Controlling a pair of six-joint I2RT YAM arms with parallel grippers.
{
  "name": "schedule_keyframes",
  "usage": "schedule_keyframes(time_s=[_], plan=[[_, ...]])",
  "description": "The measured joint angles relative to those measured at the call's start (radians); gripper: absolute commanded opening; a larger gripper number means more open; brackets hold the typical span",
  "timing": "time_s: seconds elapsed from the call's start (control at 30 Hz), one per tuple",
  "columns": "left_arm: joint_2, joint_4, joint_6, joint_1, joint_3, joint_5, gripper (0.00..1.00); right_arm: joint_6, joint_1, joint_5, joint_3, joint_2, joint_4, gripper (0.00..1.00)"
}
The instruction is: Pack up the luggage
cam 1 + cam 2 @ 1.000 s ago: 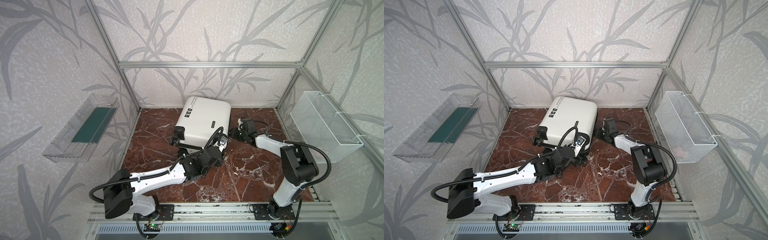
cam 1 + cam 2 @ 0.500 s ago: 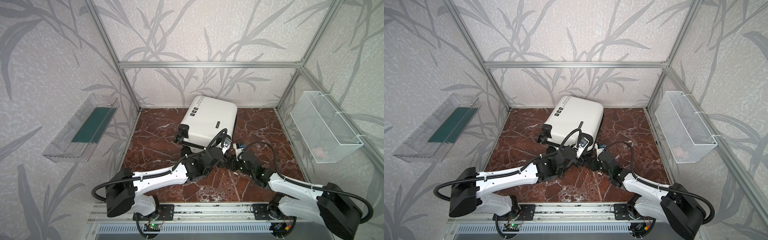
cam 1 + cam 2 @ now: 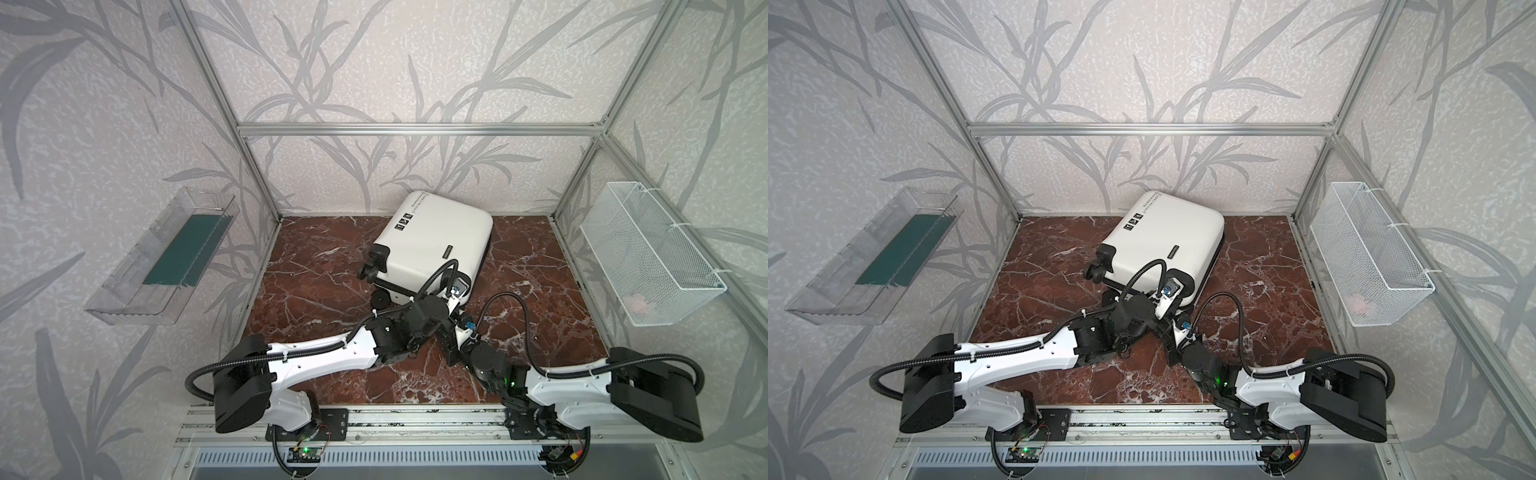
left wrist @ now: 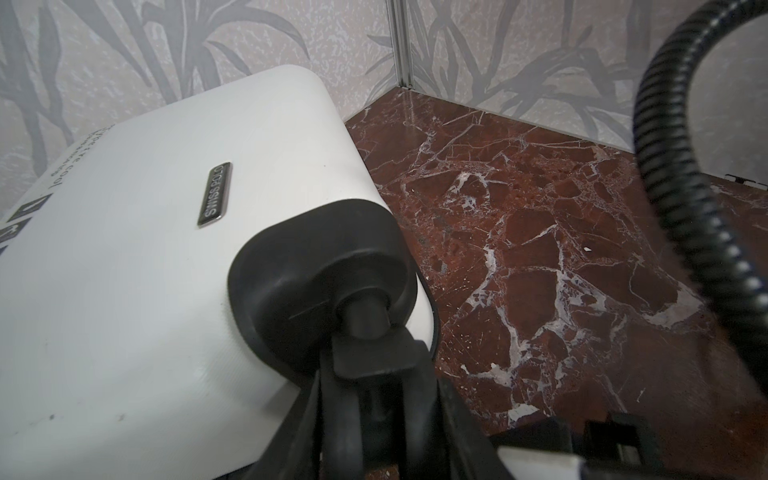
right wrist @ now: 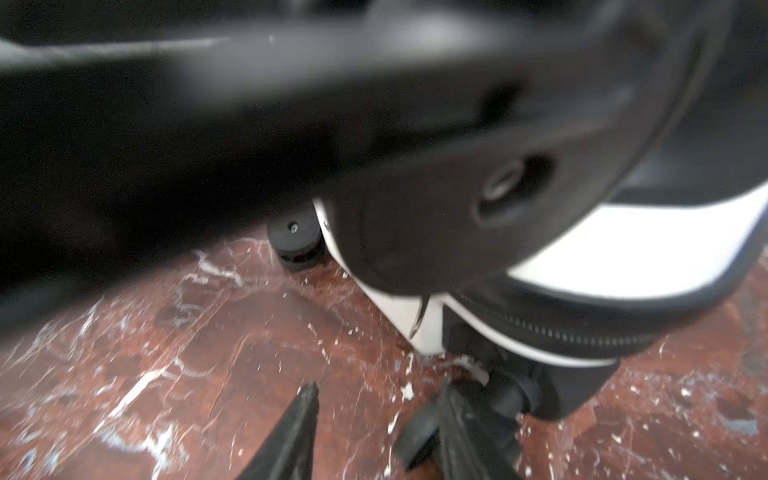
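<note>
The left tool (image 4: 376,386) clamps a caster (image 4: 368,320) of the closed white luggage (image 3: 436,237); the right tool (image 5: 380,399) stands part-open beside it.

Right gripper (image 5: 381,392) jaws apart; luggage (image 5: 582,253) wheel (image 5: 515,392) beside

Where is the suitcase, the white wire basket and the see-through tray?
luggage (image 3: 432,245): in a top view, middle of its white shell.
wire basket (image 3: 619,259): in a top view, its mesh side wall.
clear tray (image 3: 133,305): in a top view, its bare near end.
</note>
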Motion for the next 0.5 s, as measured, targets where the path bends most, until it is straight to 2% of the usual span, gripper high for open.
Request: schedule_keyframes(time_s=[0.13,0.27,0.4,0.5], plan=[[0.000,0.000,0.000,0.000,0.000,0.000,0.00,-0.003,0.010,0.079,-0.002,0.079,0.113,0.48],[0.000,0.002,0.000,0.000,0.000,-0.002,0.00,0.052,0.011,0.158,-0.016,0.058,0.100,0.50],[0.000,0.008,0.000,-0.001,-0.002,-0.005,0.00,0.134,-0.005,0.209,-0.045,-0.083,-0.045,0.51],[0.000,0.021,0.001,-0.002,-0.010,-0.010,0.00,0.212,-0.055,0.220,-0.061,-0.258,-0.215,0.52]])
